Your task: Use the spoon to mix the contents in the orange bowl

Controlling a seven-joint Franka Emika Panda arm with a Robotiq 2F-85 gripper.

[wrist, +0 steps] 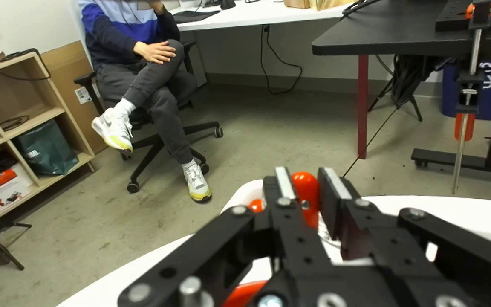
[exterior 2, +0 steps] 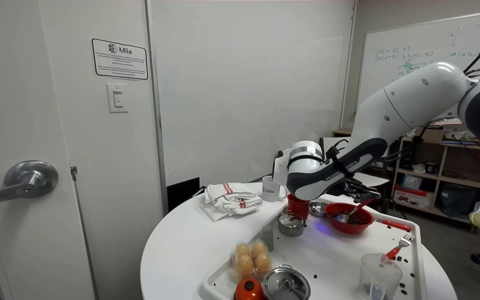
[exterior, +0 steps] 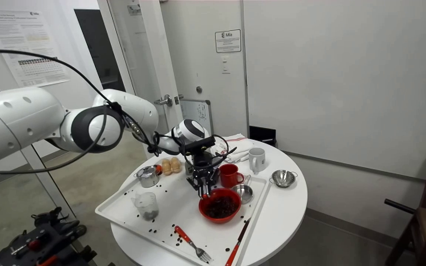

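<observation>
Hand point(wrist: 306, 185): pinching the spoon point(exterior 2: 361, 206) by its red handle.
Spoon: head inside the orange bowl point(exterior 2: 349, 228), handle leaning toward 2 o'clock in an exterior view.
Orange bowl: on the white tray point(exterior: 178, 207), dark bits point(exterior: 221, 208) inside; in an exterior view, fork point(exterior: 190, 241) at 7 o'clock from it, knife point(exterior: 237, 245) at 5.

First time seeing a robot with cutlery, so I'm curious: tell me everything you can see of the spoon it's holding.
The spoon has a glossy red handle, seemingly plastic, with a rounded end and a small grey rivet-like spot, and a shiny, metallic-looking head. It slants, handle end up, clamped in the gripper, its head down inside the red-orange bowl with the dark, bean-like bits. Whether the handle touches the rim is unclear.
</observation>
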